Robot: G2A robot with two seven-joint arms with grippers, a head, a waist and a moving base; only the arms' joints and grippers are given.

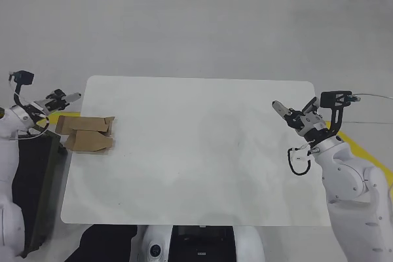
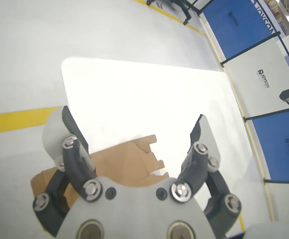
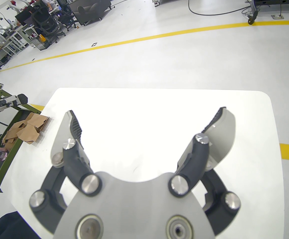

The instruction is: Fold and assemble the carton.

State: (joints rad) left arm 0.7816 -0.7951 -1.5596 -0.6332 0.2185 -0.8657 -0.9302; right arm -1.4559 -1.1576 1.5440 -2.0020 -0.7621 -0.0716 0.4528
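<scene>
A flat brown carton (image 1: 86, 132) lies unfolded at the left edge of the white table (image 1: 196, 164), partly overhanging it. My left gripper (image 1: 60, 98) hovers open just beyond the table's far-left corner, above the carton's outer end; its own view has the carton (image 2: 124, 162) under the spread fingers (image 2: 72, 125). At the table's right edge my right gripper (image 1: 293, 111) stands open with nothing in it. From the right wrist view the carton (image 3: 27, 129) lies far across the table, past the right gripper (image 3: 146, 120).
A dark green bin (image 1: 36, 190) stands against the table's left side, below the carton. Yellow floor lines (image 3: 144, 38) run around the table. Blue and white barrier panels (image 2: 259, 50) stand beyond the table's right side.
</scene>
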